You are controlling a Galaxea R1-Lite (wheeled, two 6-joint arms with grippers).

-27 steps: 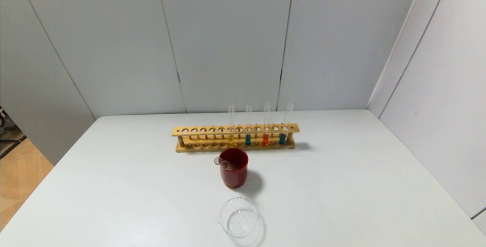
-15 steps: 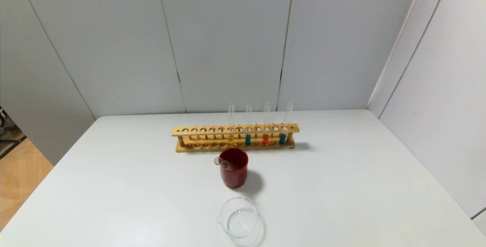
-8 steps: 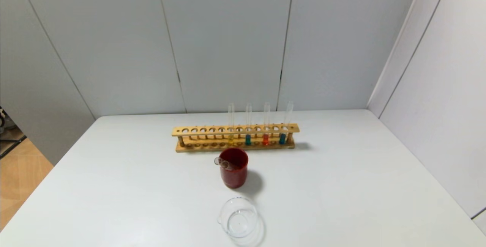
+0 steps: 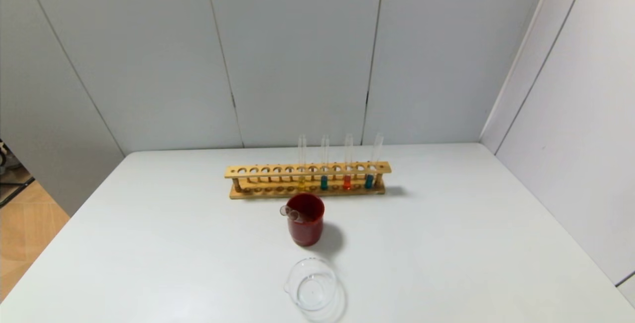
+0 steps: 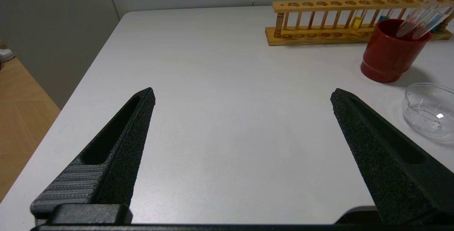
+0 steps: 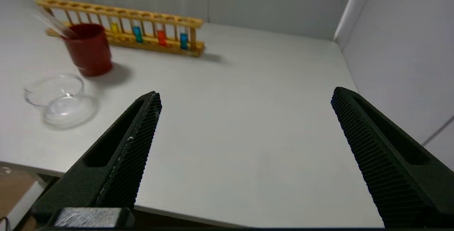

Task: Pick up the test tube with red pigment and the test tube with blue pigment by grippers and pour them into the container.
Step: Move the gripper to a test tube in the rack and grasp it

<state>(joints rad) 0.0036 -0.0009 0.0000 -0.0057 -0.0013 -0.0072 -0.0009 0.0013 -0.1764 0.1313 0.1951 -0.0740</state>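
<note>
The test tube with red pigment [image 4: 347, 181] stands upright in a wooden rack [image 4: 263, 170] at the back of the table. The test tube with blue pigment [image 4: 369, 180] stands two places further right, near the rack's right end. Both also show in the right wrist view, the red tube [image 6: 161, 37] and the blue tube [image 6: 183, 40]. The container [image 4: 311, 283], a clear glass beaker, sits near the table's front edge. Neither arm appears in the head view. My left gripper [image 5: 243, 94] is open over the table's front left. My right gripper [image 6: 246, 94] is open over the front right. Both are empty.
A dark red cup [image 4: 305, 225] stands between rack and beaker, with two empty tubes [image 4: 291, 212] leaning in it. The rack also holds a yellowish tube [image 4: 301, 181] and a teal-green tube [image 4: 324, 182]. The white table [image 4: 446, 243] meets wall panels behind and on the right.
</note>
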